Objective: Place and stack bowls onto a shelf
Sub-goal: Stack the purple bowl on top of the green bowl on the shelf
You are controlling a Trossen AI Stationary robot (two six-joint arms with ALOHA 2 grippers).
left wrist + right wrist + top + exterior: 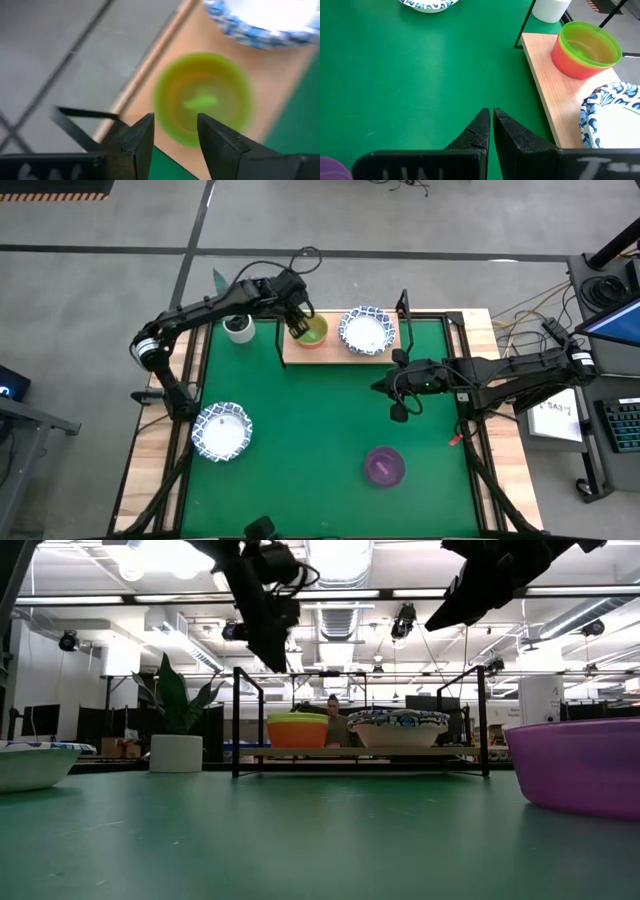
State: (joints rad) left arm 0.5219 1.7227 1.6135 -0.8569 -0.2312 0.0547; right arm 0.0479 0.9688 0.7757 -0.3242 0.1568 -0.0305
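Observation:
A lime green bowl [313, 331] sits nested in an orange-red bowl [577, 62] on the left part of the light-wood shelf [330, 356]. A white bowl with a blue patterned rim [365, 330] stands on the shelf's right part. My left gripper [175, 125] is open and empty, above the near-left rim of the green bowl [202, 97]; it also shows in the high view [298, 328]. My right gripper [491, 114] is shut and empty over the green table, right of centre [383, 387]. A second patterned bowl [222, 430] and a purple bowl [384, 466] rest on the table.
A white pot with a green plant [238, 328] stands just left of the shelf. Thin black uprights [236, 720] rise at the shelf's ends. The wooden table border [150, 450] runs along the left and right sides of the green top.

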